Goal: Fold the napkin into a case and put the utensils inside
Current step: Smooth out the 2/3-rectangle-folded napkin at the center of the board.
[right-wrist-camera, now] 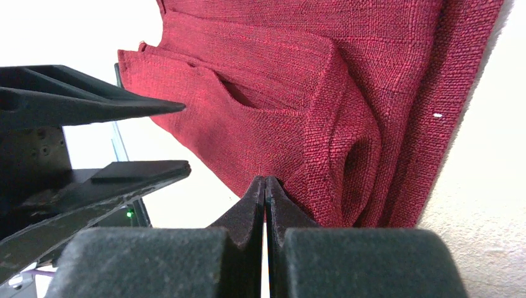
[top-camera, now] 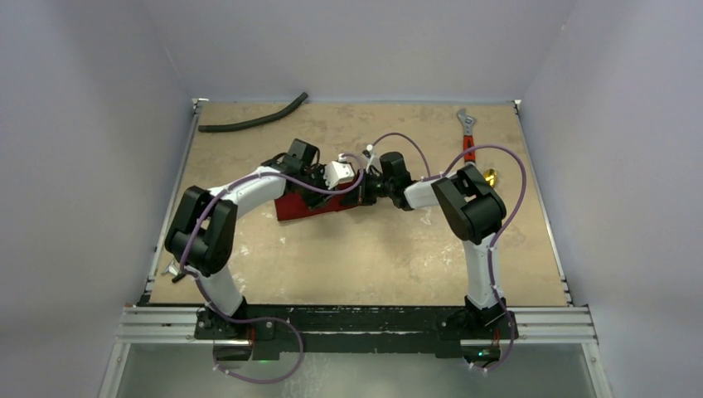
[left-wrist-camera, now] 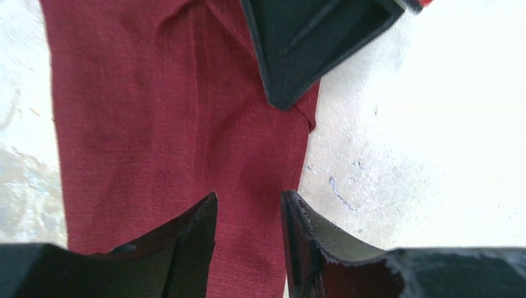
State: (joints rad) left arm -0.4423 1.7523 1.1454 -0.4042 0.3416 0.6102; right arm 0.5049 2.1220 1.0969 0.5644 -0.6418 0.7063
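Note:
The dark red napkin (top-camera: pixel 308 204) lies partly folded in the middle of the table, under both wrists. In the right wrist view its layers (right-wrist-camera: pixel 291 81) form a pocket-like fold. My right gripper (right-wrist-camera: pixel 265 181) is shut, pinching the napkin's near hem. My left gripper (left-wrist-camera: pixel 248 202) is open and low over the napkin (left-wrist-camera: pixel 155 124), with flat cloth showing between its fingers. The right gripper's fingers (left-wrist-camera: pixel 310 43) show at the top of the left wrist view. The gold utensils (top-camera: pixel 492 176) lie on the table to the right, partly behind the right arm.
A red-handled silver wrench (top-camera: pixel 468 137) lies at the back right. A black hose (top-camera: pixel 253 120) lies at the back left. Raised rails run along the table's left and right edges. The two wrists are close together over the cloth.

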